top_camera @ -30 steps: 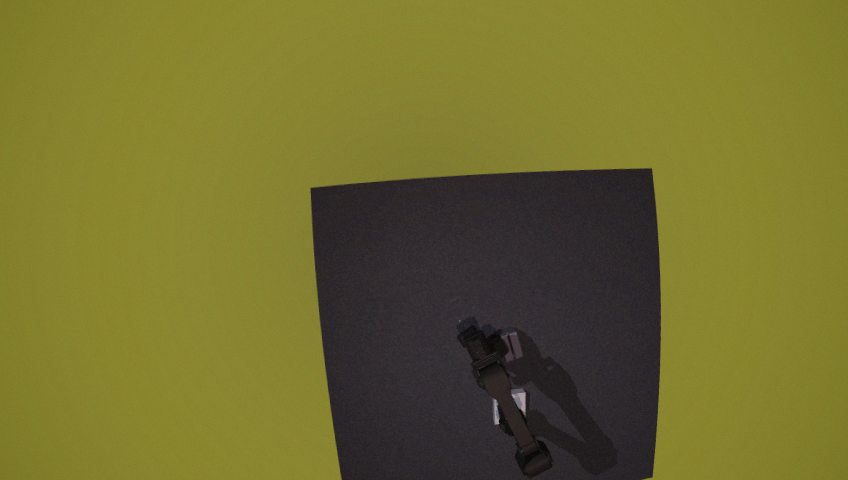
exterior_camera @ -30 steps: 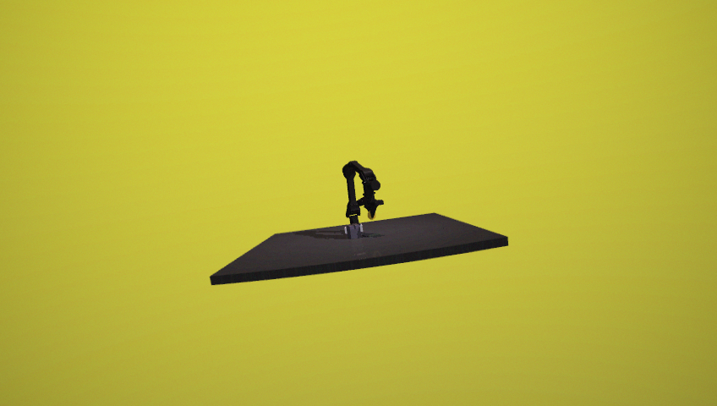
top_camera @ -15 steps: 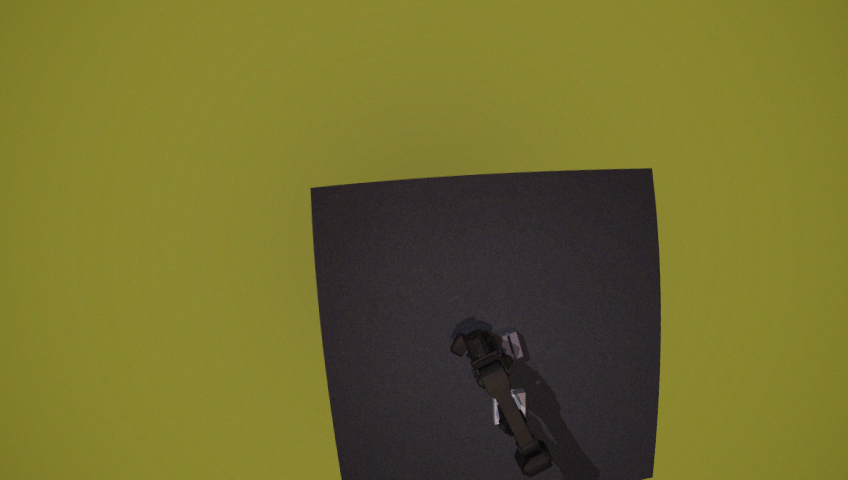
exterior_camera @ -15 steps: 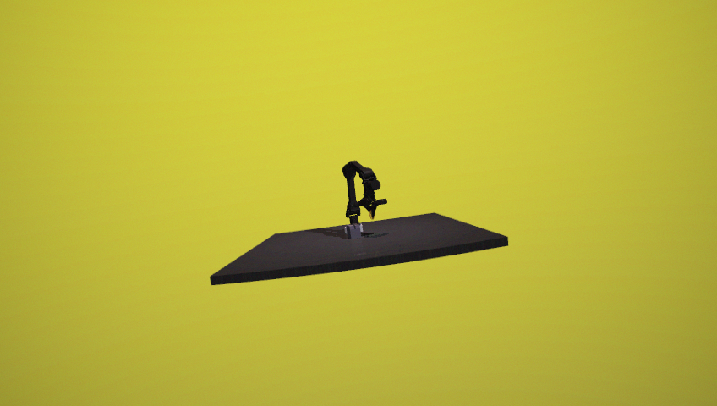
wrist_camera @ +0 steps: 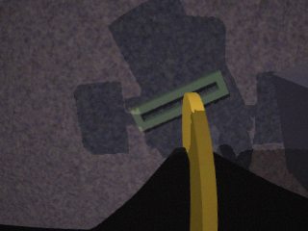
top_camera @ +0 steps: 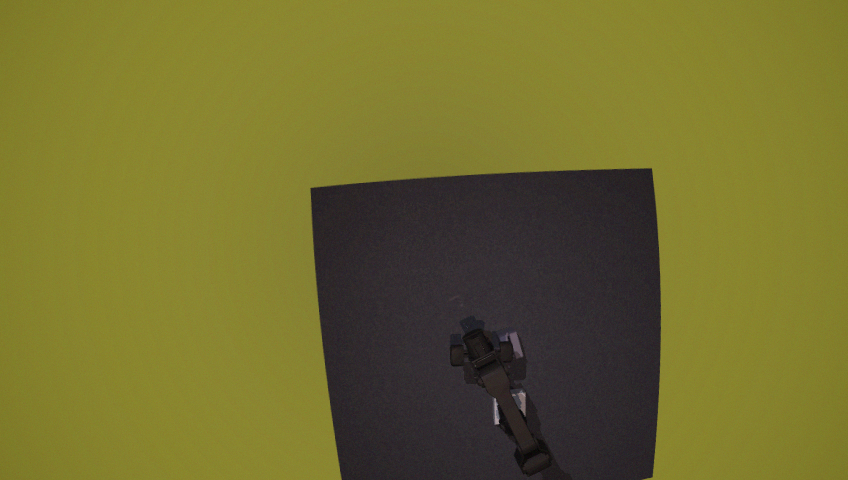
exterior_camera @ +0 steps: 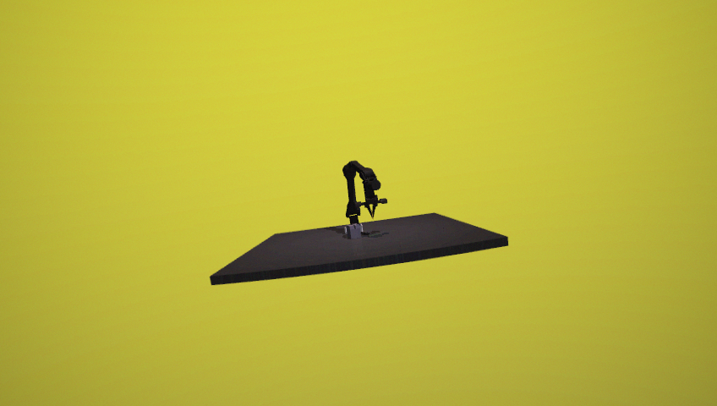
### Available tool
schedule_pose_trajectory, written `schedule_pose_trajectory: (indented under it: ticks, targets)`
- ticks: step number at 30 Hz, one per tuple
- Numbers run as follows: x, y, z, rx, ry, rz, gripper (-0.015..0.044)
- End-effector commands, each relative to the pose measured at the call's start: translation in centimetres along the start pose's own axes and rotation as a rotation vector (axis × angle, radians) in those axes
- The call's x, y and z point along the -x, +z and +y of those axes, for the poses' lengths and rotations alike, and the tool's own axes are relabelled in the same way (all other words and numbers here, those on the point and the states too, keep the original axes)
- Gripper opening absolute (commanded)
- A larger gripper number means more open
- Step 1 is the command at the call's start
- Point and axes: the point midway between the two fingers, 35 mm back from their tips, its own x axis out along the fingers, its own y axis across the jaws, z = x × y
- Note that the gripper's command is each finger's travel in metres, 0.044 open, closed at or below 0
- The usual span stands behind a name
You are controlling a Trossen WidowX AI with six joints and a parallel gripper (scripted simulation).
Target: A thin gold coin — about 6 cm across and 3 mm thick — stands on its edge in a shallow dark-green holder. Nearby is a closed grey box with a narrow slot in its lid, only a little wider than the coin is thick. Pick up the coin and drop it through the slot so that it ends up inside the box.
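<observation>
My gripper (exterior_camera: 372,216) (wrist_camera: 189,158) is shut on the gold coin (wrist_camera: 204,192), which stands edge-on between the fingertips in the wrist view. The fingers point down, well above the table. The green holder (wrist_camera: 175,94) (exterior_camera: 374,234) lies empty on the table below, its long opening turned at an angle to the coin's edge. The grey box (top_camera: 515,346) (exterior_camera: 354,232) (wrist_camera: 299,115) stands beside the holder, at the right edge of the wrist view. From above, the gripper and its shadow cover part of its lid. The slot is not clear in the top view.
The dark table (top_camera: 416,237) (exterior_camera: 302,251) carries everything. The arm's pale base (top_camera: 520,399) stands close behind the box, under the arm. Shadows of the arm and gripper fall across the holder and near the box.
</observation>
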Motion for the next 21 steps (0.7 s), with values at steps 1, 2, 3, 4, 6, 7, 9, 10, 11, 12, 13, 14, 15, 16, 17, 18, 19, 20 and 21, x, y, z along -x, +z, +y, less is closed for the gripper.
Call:
schedule_pose_trajectory:
  ticks: [1, 2, 3, 4, 6, 7, 9, 10, 11, 12, 13, 14, 15, 16, 17, 18, 19, 20, 21]
  targets:
    - [0.2, 0.3, 0.0, 0.147, -0.004, -0.006, 0.0000]
    - [0.2, 0.3, 0.0, 0.180, -0.004, -0.006, 0.0000]
    - [0.2, 0.3, 0.0, 0.212, -0.004, -0.006, 0.0000]
    - [0.2, 0.3, 0.0, 0.238, -0.004, -0.006, 0.0000]
    - [0.2, 0.3, 0.0, 0.258, -0.004, -0.006, 0.0000]
    - [0.2, 0.3, 0.0, 0.258, -0.004, -0.006, 0.0000]
    - [0.2, 0.3, 0.0, 0.258, -0.004, -0.006, 0.0000]
    - [0.2, 0.3, 0.0, 0.258, -0.004, -0.006, 0.0000]
    - [0.2, 0.3, 0.0, 0.258, -0.004, -0.006, 0.0000]
    - [0.2, 0.3, 0.0, 0.258, -0.004, -0.006, 0.0000]
    - [0.2, 0.3, -0.2, 0.258, -0.004, -0.006, 0.0000]
    - [0.2, 0.3, -0.4, 0.258, -0.004, -0.006, 0.0000]
    - [0.2, 0.3, -0.6, 0.258, -0.005, -0.006, 0.0000]
    - [0.2, 0.3, -0.9, 0.258, -0.005, -0.006, 0.0000]
    - [0.2, 0.3, -1.2, 0.258, -0.005, -0.006, 0.0000]
    - [0.2, 0.3, -1.4, 0.259, -0.005, -0.006, 0.0000]
    - [0.3, 0.3, -1.7, 0.259, -0.005, -0.006, 0.0000]
    - [0.3, 0.2, -2.0, 0.259, -0.005, -0.006, 0.0000]
    - [0.3, 0.2, -2.2, 0.259, -0.006, -0.006, 0.0000]
